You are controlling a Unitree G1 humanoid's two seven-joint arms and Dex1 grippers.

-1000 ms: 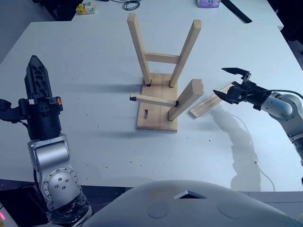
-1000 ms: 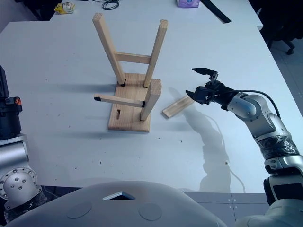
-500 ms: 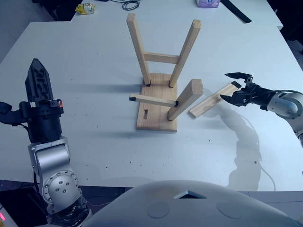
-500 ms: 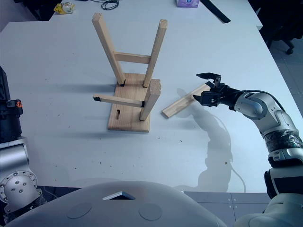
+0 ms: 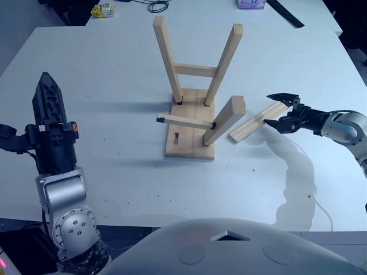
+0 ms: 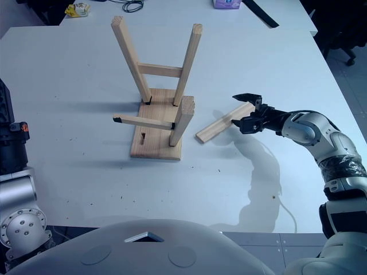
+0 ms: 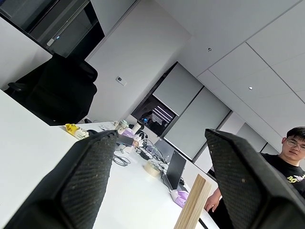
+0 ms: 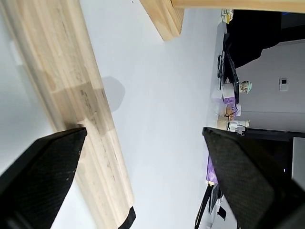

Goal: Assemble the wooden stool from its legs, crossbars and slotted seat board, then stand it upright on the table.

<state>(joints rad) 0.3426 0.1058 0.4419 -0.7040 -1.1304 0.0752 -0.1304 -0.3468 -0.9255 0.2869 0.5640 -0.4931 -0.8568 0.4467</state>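
The slotted seat board (image 5: 190,130) lies flat mid-table. Two legs (image 5: 167,57) (image 5: 224,63) stand upright in its far end, joined by a crossbar (image 5: 196,70). A third leg (image 5: 225,120) leans at its right edge, with a crossbar (image 5: 184,121) sticking out to the left. A loose leg (image 5: 256,122) lies on the table to the right. My right gripper (image 5: 279,110) is open, low over that leg's far end (image 8: 71,95), one finger on each side. My left gripper (image 5: 49,106) is raised at the near left, pointing up, fingers (image 7: 90,183) open and holding nothing.
At the far table edge are a purple box (image 5: 252,3), a black strip (image 5: 285,12), cables (image 5: 159,5) and a yellow item (image 5: 104,8). Bare white table (image 5: 114,86) lies left of and in front of the stool parts.
My right gripper has dropped and shifted slightly left, so its open fingers now straddle the loose leg's end. The leg and the stool parts have not moved. The left arm stays almost still.
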